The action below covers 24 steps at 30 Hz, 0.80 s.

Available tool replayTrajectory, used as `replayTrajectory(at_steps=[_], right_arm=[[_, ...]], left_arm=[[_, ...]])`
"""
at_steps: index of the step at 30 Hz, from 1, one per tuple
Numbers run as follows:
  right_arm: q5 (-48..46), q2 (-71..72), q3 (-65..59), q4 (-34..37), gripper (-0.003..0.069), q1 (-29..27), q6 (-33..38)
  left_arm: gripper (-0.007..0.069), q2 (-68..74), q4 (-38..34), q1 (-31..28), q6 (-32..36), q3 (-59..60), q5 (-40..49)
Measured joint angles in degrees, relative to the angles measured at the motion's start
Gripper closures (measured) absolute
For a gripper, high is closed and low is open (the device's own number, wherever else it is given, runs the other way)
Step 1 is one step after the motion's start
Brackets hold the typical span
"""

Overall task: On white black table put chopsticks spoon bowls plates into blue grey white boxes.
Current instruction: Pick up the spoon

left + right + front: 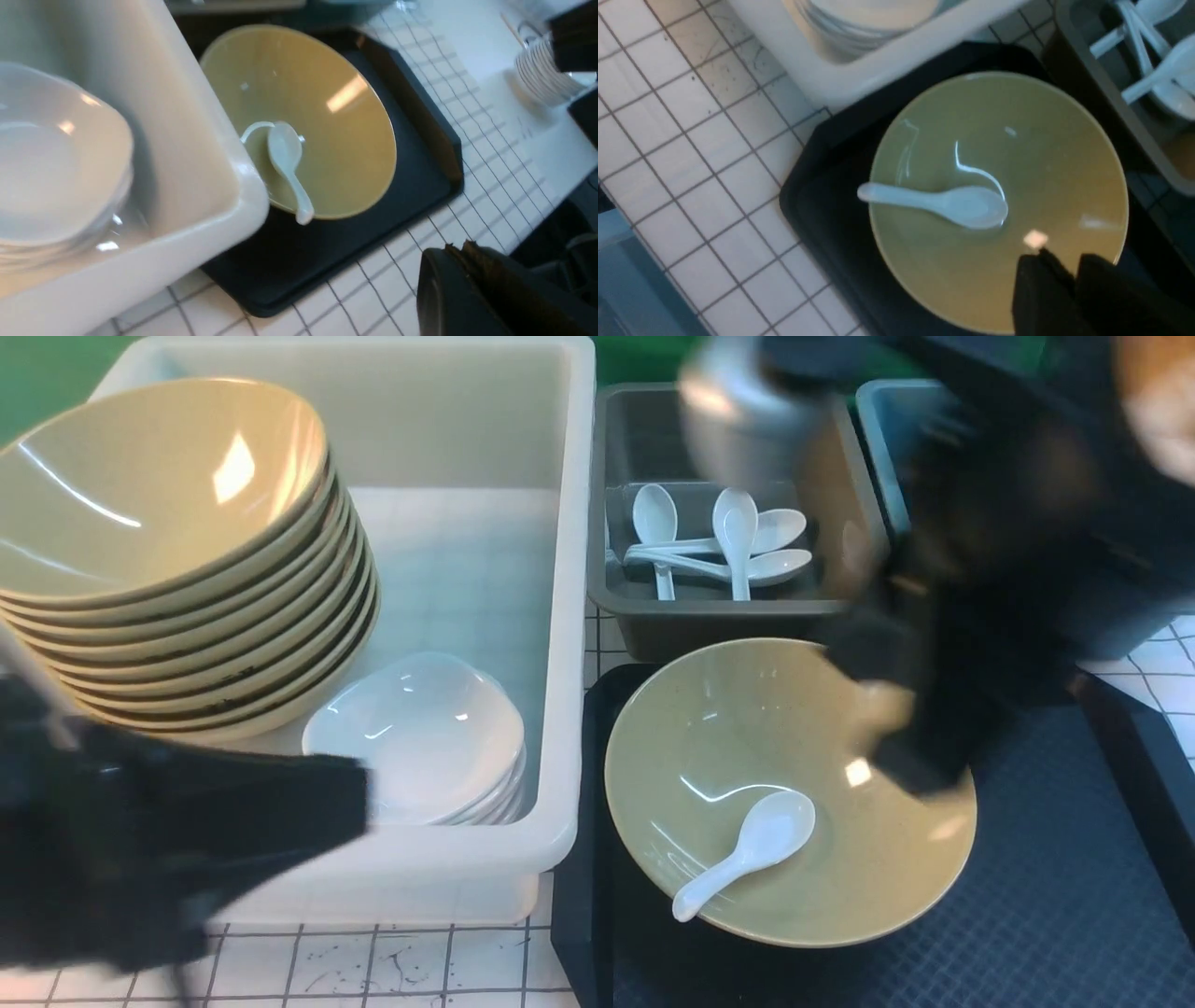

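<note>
Front view: left gripper (336, 807) lower left, jaws together, before white box (569, 616) holding stacked bowls (187, 569) and plates (420, 737). Centre: bowl (747, 737) with spoon (756, 840) on black tray (1055, 896). Right gripper (892, 747) at bowl's upper-right rim, fingers nearly together; cannot tell whether clamped.

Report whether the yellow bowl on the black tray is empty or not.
Not empty: one white spoon lies inside the bowl, its handle reaching the rim.
</note>
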State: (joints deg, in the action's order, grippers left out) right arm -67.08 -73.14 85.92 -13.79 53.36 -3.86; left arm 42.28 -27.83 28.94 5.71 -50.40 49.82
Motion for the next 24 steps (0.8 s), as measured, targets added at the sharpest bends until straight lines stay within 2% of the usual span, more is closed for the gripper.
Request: replayTrajectory(at_steps=[3, 7, 11, 14, 18, 21, 24], right_arm=[[0.00, 8.21, -6.91, 0.06, 0.0547, -0.15, -3.38], [0.00, 18.41, -13.86, 0.07, 0.0547, -0.15, -7.02], [0.00, 29.70, -20.00, 0.07, 0.0547, -0.20, -10.72], [0.00, 36.34, -22.90, 0.07, 0.0547, -0.20, -11.75], [0.00, 44.24, -25.91, 1.17, 0.0545, -0.20, -12.69], [0.00, 48.57, -26.49, 2.68, 0.0544, -0.20, -12.69], [0.00, 52.04, -26.49, 3.15, 0.0542, -0.20, -12.69]], left_arm=[[0.0624, 6.78, -4.96, 0.00, 3.29, 0.00, -1.25], [0.0624, 15.12, -8.12, 0.22, 5.71, -1.06, -1.92], [0.0624, 23.69, -8.17, 5.34, 4.89, -6.25, -1.97], [0.0624, 28.49, -4.81, 10.48, 0.73, -11.65, -1.62], [0.0624, 38.50, 5.68, 18.67, -10.56, -20.77, 3.47], [0.0624, 46.42, 12.41, 22.60, -15.95, -26.71, 8.06], [0.0624, 52.01, 15.22, 24.22, -17.78, -31.41, 10.69]])
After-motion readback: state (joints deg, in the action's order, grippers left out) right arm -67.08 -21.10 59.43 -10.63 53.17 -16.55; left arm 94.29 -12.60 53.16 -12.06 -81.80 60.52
